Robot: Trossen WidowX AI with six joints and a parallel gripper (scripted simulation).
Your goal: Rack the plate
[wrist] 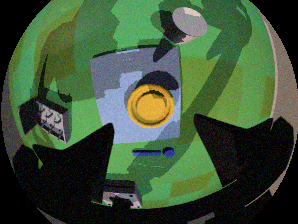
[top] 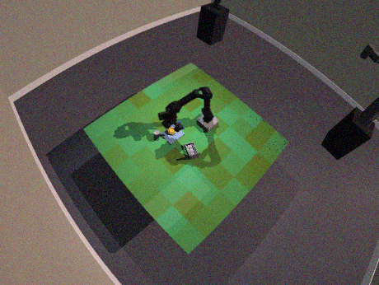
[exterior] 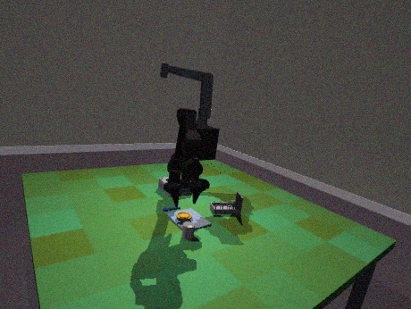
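Observation:
The yellow-orange round plate (top: 171, 131) (exterior: 183, 216) (wrist: 150, 106) lies flat on a light blue board. The dish rack (top: 194, 155) (exterior: 223, 212) (wrist: 64, 135) is small and grey-white with a row of rails and a dark upright panel at one end. It stands apart from the board, at the left in the wrist view, and its slots look empty. My gripper (exterior: 186, 204) (wrist: 154, 123) is open and empty, pointing down above the plate and board. In the wrist view its two fingertips stand wide apart, with the plate just ahead of the space between them.
The light blue board (top: 176, 137) (exterior: 201, 221) (wrist: 112, 120) lies under the plate. A whitish cup (top: 156, 134) (exterior: 188, 232) (wrist: 190, 25) stands just off the board's far edge in the wrist view. A blue utensil (exterior: 171, 209) (wrist: 147, 153) lies beside the board, on the arm base's side.

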